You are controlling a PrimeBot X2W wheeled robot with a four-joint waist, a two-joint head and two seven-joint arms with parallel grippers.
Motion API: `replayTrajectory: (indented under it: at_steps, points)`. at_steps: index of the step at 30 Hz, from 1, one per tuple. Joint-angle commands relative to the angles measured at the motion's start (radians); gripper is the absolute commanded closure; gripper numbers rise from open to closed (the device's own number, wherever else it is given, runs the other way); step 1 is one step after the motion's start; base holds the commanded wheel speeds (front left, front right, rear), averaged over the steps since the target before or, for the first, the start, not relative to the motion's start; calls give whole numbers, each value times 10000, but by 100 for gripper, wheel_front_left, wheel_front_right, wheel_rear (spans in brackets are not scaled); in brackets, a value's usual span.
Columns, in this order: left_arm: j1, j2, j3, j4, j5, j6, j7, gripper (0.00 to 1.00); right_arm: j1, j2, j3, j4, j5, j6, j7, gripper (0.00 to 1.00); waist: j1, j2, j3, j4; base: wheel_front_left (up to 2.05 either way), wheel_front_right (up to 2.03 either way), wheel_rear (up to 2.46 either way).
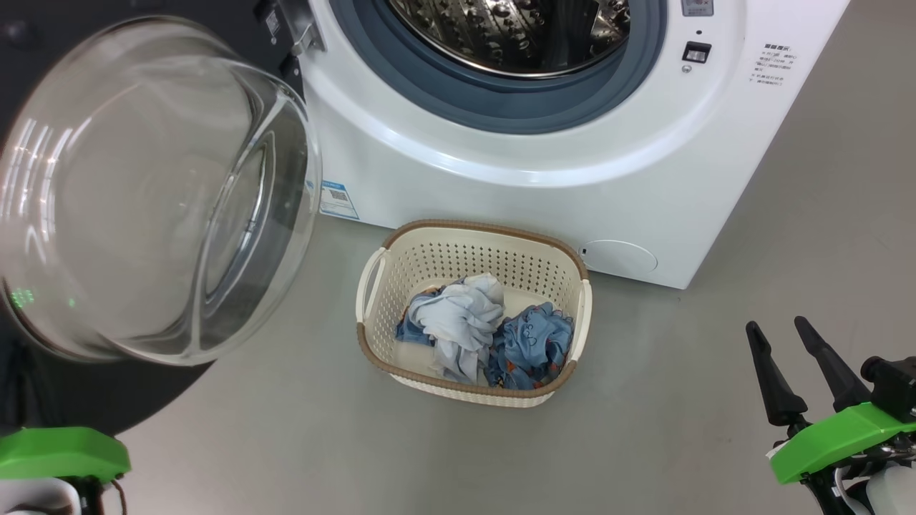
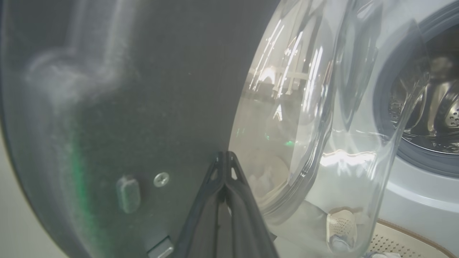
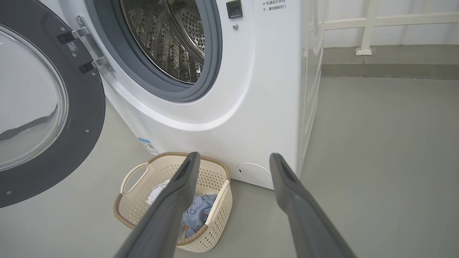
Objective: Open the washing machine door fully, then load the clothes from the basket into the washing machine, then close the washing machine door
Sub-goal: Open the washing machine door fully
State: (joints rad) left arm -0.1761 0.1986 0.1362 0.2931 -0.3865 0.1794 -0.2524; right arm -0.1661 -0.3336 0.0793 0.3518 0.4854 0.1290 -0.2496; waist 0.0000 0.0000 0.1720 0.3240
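The washing machine (image 1: 501,179) stands at the top with its steel drum (image 1: 515,28) exposed. Its washing machine door (image 1: 143,193) is swung out to the left, glass bowl bulging toward me. On the floor in front sits the basket (image 1: 486,227), holding the clothes: a pale white-blue garment (image 1: 461,322) and a blue printed one (image 1: 533,343). My right gripper (image 1: 776,325) hovers open at the lower right, well clear of the basket (image 3: 136,172). My left gripper (image 2: 225,154) is shut and empty, its tips close to the door's black inner rim (image 2: 107,107) beside the glass.
Grey floor (image 1: 680,400) spreads around the basket and to the machine's right. A white railing (image 3: 365,28) and wall run behind the machine's right side. The open door's hinge (image 3: 86,50) is at the machine's left. My left arm's green wrist shell (image 1: 61,452) sits below the door.
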Motion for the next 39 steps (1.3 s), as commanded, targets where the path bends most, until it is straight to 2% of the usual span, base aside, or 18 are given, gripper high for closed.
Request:
replayTrajectory:
  at_steps: [1,12,27,33,39]
  points:
    - [-428,559,555,-130,120,42,-92,100,-253,-201,169,-236,40,17,-122,0,0,0,12,-9,0,0,0]
    - [-1319,1045,1631,874,499,-175,-93,100,-391,-296,173,-286,44,17,-122,0,0,0,300,-142,0,0,0]
    - [-2999,1932,2947,2953,918,-1058,-93,100,-726,-431,204,-374,51,17,-122,0,0,0,934,-363,0,0,0]
    - [-3548,2046,3565,3447,1034,-1345,-93,100,-855,-474,232,-404,52,17,-122,0,0,0,1175,-437,0,0,0]
    - [-3816,2036,3908,3723,1260,-1432,-93,100,-929,-498,267,-408,58,17,-122,0,0,0,1264,-500,0,0,0]
